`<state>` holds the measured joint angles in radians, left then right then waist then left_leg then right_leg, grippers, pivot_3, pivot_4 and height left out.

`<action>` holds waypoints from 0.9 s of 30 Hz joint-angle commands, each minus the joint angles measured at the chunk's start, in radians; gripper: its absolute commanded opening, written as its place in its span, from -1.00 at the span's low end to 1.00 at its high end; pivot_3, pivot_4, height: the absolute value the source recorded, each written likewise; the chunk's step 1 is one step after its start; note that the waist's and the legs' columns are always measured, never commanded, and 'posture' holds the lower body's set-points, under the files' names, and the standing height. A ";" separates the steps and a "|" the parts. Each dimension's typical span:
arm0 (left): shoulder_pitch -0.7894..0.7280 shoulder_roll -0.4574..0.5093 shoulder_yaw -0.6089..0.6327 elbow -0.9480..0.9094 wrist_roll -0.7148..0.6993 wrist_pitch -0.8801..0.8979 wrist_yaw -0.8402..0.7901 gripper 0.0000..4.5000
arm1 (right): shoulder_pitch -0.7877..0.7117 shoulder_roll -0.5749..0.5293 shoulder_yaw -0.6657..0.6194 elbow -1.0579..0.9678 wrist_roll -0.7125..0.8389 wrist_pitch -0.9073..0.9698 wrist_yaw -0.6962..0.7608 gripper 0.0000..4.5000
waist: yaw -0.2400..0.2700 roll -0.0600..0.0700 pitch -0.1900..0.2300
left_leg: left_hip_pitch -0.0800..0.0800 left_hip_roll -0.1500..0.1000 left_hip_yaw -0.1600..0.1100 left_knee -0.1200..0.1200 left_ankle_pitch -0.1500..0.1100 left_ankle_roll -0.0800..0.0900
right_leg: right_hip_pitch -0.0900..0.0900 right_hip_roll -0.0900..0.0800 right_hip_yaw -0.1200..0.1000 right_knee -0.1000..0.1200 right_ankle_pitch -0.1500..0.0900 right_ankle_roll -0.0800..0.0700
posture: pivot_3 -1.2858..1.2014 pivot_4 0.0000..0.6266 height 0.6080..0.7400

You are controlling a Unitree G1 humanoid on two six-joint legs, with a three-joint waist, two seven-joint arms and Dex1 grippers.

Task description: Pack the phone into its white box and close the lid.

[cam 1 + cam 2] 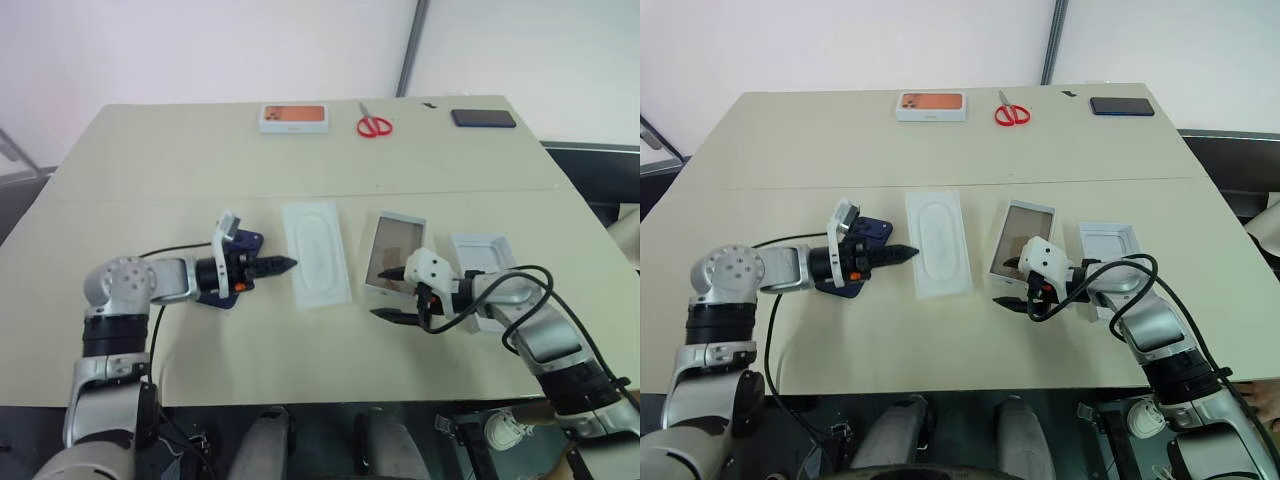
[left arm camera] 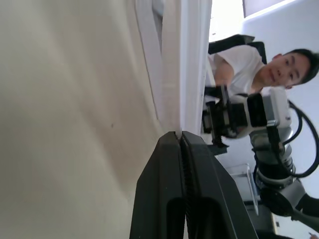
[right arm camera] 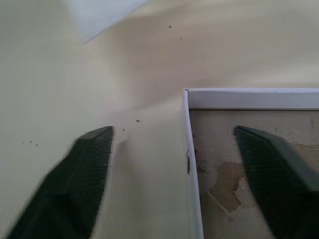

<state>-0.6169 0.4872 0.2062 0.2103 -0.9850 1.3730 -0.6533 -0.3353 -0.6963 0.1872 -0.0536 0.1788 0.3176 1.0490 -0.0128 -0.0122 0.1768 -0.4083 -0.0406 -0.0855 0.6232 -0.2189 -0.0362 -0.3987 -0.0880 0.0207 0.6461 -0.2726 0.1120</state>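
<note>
A big tan table holds everything. The left gripper has its two black fingers pressed tight together, with the edge of a thin white insert between them. It points right, holding the insert up above the middle of the table. The dark blue phone is just behind this gripper's wrist, mostly hidden, and I cannot tell if it rests on the table.

The white box lies to the right of the insert, open side up, with a brownish floor. The right gripper is open wide at the near end of the box. One finger is over the inside of the box and the other is outside its wall. It holds nothing.

The lid lies to the right of the box, behind the right arm.

At the far edge sit a box with an orange picture, red scissors and a flat black slab.
</note>
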 commanded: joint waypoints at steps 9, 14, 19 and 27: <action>-0.029 0.017 -0.013 0.024 0.050 -0.034 -0.082 -1.00 | -0.013 -0.004 0.023 -0.008 -0.027 -0.088 0.060 -0.98 | -0.001 0.000 0.000 | 0.000 0.000 0.000 -0.001 0.000 0.000 | -0.001 0.000 0.000 0.000 0.000 0.000 | 0.03 -0.52 1.00; -0.060 -0.001 0.027 0.047 0.025 -0.009 -0.074 -1.00 | -0.001 0.025 0.033 -0.061 0.011 -0.092 0.087 -0.98 | -0.001 -0.001 0.001 | 0.000 0.001 0.000 -0.001 0.000 0.000 | -0.001 0.000 0.000 0.000 0.000 0.000 | 0.03 -0.52 1.00; -0.080 -0.024 0.061 0.050 0.011 0.024 -0.051 -1.00 | 0.018 0.052 0.071 -0.104 0.001 -0.084 0.076 -0.98 | -0.001 -0.001 0.001 | 0.000 0.001 0.000 0.000 0.000 0.000 | -0.001 0.000 0.000 0.000 0.000 0.000 | 0.03 -0.52 1.00; -0.071 -0.087 0.041 0.035 0.033 0.031 -0.026 -1.00 | 0.017 0.073 0.100 -0.123 -0.010 -0.081 0.057 -0.98 | 0.000 -0.002 0.001 | 0.000 0.000 0.000 0.000 0.001 -0.001 | -0.001 0.000 0.000 0.001 0.000 0.001 | 0.03 -0.52 1.00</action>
<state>-0.6797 0.4020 0.2469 0.2720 -0.9483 1.4071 -0.6787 -0.3129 -0.6298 0.2922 -0.1260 0.1490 0.2365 1.1032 -0.0133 -0.0140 0.1781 -0.4083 -0.0401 -0.0857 0.6228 -0.2183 -0.0372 -0.3995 -0.0879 0.0206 0.6470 -0.2724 0.1125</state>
